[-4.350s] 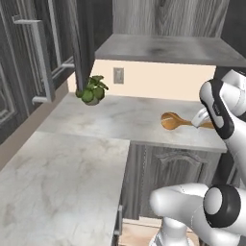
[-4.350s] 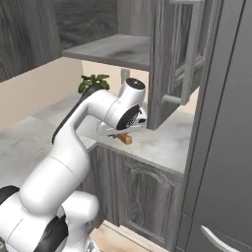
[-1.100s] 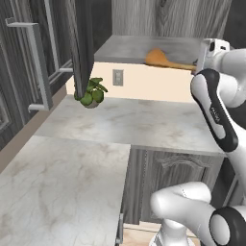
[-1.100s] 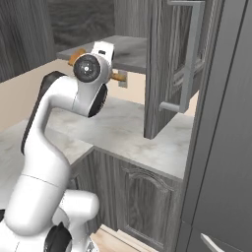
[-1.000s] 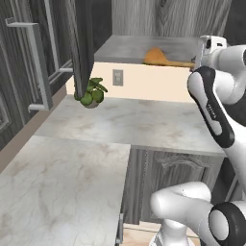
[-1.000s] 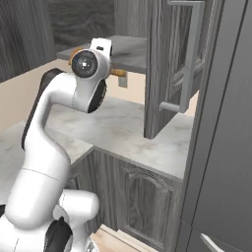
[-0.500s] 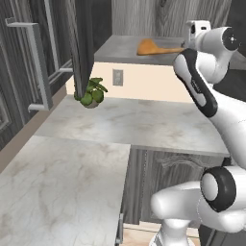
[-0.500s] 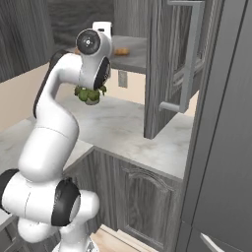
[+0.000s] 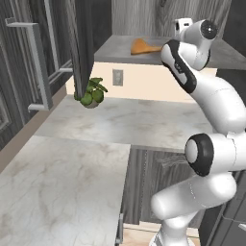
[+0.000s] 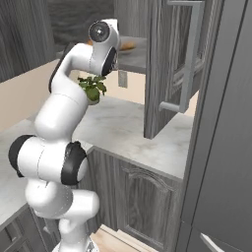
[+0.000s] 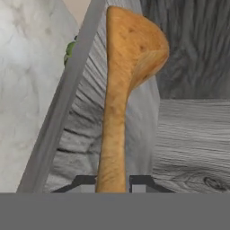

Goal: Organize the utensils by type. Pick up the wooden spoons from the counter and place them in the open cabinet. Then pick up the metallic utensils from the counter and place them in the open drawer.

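Holding wooden spoon (image 11: pixel 117 103) by the handle, gripper (image 11: pixel 113 183) clamped on it, fingers either side of the shaft. Spoon's long axis runs straight out from the hand, bowl farthest away, over the cabinet (image 9: pixel 120 48) shelf; left base view shows the orange bowl (image 9: pixel 141 46) above the grey shelf. Touching shelf or just above, can't tell. Next likely lower and release.
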